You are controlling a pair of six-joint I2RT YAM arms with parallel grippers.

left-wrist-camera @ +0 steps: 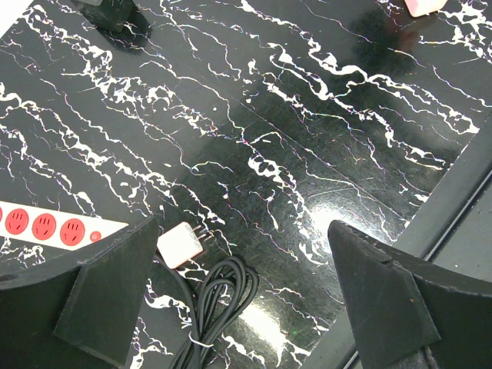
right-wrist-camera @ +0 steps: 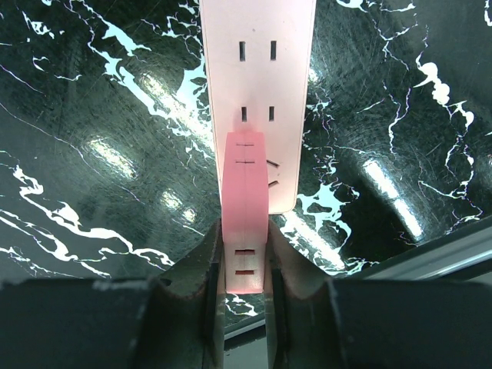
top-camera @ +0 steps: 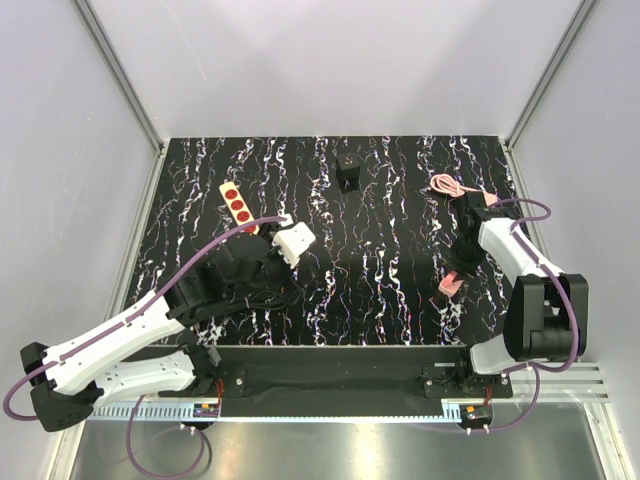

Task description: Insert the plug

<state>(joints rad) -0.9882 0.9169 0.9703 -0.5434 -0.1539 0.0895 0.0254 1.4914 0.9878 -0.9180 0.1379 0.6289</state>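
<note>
A white plug (left-wrist-camera: 181, 244) with metal prongs lies on the black marble table, its black cable (left-wrist-camera: 219, 296) coiled beside it. My left gripper (left-wrist-camera: 242, 231) hangs open and empty above them, the plug just inside its left finger (left-wrist-camera: 108, 296). A cream strip with red sockets (left-wrist-camera: 46, 225) lies to the left and also shows in the top view (top-camera: 237, 205). My right gripper (right-wrist-camera: 244, 246) is shut on a pink socket block (right-wrist-camera: 244, 207); a separate pale strip with slots (right-wrist-camera: 257, 84) lies under it. In the top view this gripper (top-camera: 455, 278) is at the right.
A small black adapter (top-camera: 348, 172) stands at the back centre. A coiled pink cable (top-camera: 448, 186) lies at the back right. The table's near edge rail (top-camera: 330, 375) runs just behind the arm bases. Grey walls enclose the table.
</note>
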